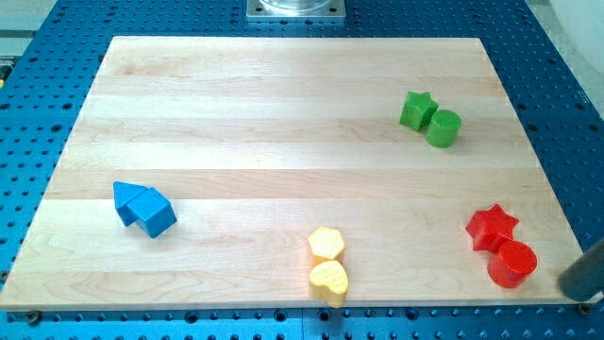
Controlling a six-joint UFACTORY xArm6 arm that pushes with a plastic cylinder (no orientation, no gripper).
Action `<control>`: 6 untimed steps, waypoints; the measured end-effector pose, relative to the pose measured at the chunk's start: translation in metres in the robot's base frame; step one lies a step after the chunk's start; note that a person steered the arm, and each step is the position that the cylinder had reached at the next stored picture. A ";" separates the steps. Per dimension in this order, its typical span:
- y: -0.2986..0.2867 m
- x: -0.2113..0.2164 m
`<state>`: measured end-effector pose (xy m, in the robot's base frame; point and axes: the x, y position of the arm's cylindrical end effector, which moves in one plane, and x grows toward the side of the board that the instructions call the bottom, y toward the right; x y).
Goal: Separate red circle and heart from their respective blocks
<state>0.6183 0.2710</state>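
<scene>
The red circle sits near the board's bottom right corner, touching the red star just above and left of it. The yellow heart lies at the bottom middle, touching the yellow hexagon above it. A dark blurred rod enters at the view's right edge, to the right of the red circle and apart from it. Its very end is not clear, so I cannot place my tip exactly.
A green star and a green circle touch each other at the upper right. Two blue blocks sit together at the left. The wooden board lies on a blue perforated table.
</scene>
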 end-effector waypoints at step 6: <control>-0.274 0.000</control>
